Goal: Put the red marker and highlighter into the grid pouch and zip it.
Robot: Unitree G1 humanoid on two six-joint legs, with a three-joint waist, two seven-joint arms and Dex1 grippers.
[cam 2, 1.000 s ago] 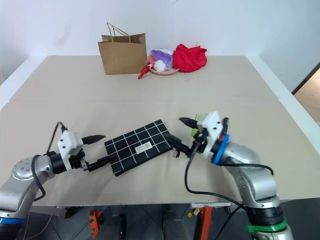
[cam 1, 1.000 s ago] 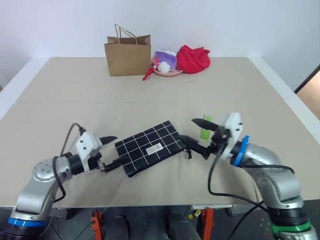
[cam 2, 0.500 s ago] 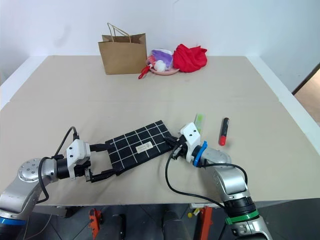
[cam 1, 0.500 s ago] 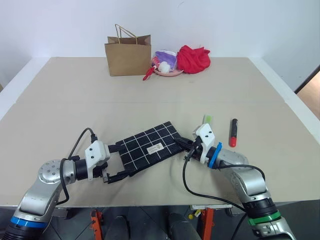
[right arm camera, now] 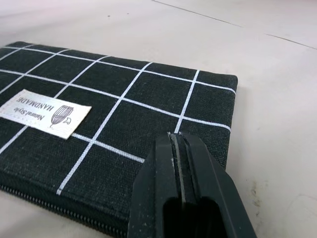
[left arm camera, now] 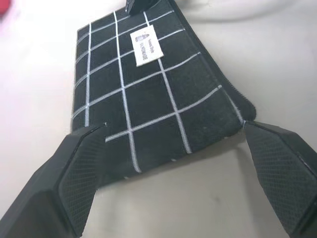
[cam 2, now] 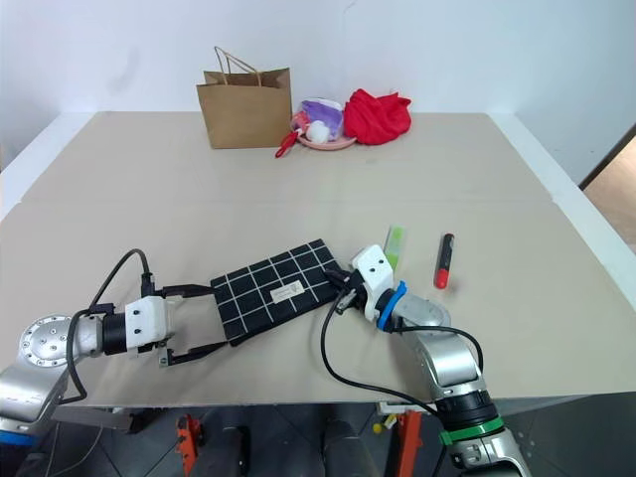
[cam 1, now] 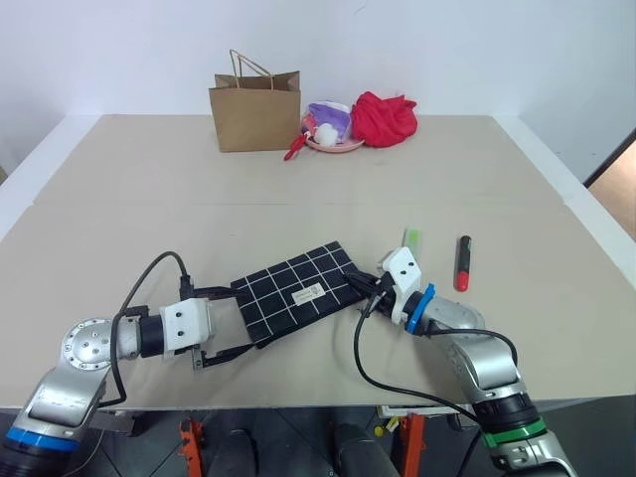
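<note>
Flat black white-gridded fabric pouch [cam 1: 296,292] on table, left gripper [cam 1: 235,320] spread wide straddling its end, right gripper [cam 1: 366,288] clenched at its opposite edge.

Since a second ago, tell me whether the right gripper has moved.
Yes. The right gripper dropped from above the highlighter and shut at the grid pouch's near right end, uncovering the red marker.

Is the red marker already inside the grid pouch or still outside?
Outside: the red marker lies on the table, apart from the grid pouch.
</note>
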